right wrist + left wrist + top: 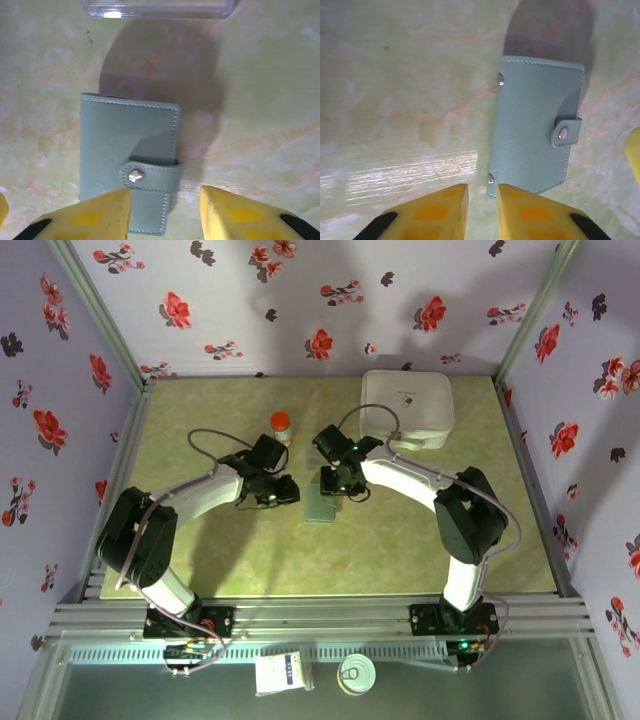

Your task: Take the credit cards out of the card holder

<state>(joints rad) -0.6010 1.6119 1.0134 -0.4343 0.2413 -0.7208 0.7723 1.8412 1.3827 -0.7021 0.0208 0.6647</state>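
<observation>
The card holder (320,502) lies flat and closed on the green table. It is dull teal, and its snap tab (563,132) is fastened. The credit cards are hidden inside it. My left gripper (285,490) sits low at the holder's left side. Its yellow fingers (482,200) stand a narrow gap apart with nothing gripped, and the holder's near corner (492,189) lies just at the right fingertip. My right gripper (340,485) hangs open over the holder's tab edge (165,200). One finger is above the holder (127,145) and the other above bare table.
An orange-capped bottle (281,425) stands behind the left gripper. A white zip case (407,408) lies at the back right. The edge of a clear plastic object (157,7) shows beyond the holder. Flowered walls close in three sides.
</observation>
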